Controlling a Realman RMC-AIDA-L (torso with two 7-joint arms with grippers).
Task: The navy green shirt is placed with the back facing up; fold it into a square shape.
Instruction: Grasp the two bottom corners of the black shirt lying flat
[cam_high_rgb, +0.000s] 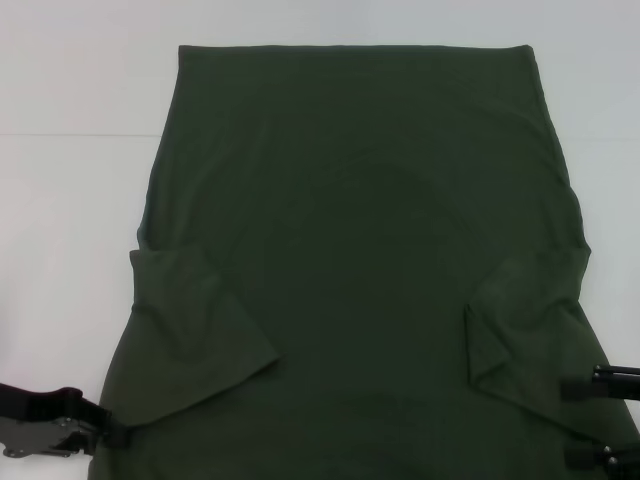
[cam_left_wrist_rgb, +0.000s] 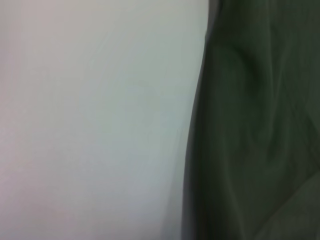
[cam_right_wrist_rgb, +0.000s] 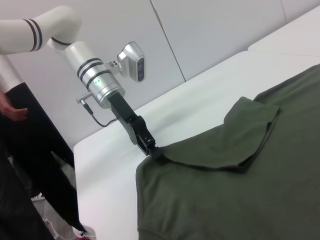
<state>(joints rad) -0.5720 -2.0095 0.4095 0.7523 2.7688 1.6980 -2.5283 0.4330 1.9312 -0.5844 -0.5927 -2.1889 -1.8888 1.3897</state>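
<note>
White table (cam_high_rgb: 70, 200), smooth matte top, pale panelled wall (cam_right_wrist_rgb: 210, 35) behind. Navy green shirt (cam_high_rgb: 360, 260) lay flat, soft plain cotton, both sleeves folded inward, long axis running away from the robot, hem far. Left gripper (cam_right_wrist_rgb: 152, 150) was closing on the near left edge. Right gripper (cam_high_rgb: 590, 425) at near right edge, fingers apart.

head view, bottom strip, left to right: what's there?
left gripper at the shirt's edge → left folded-in sleeve → plain middle of the navy green shirt → right folded-in sleeve → right gripper
</note>
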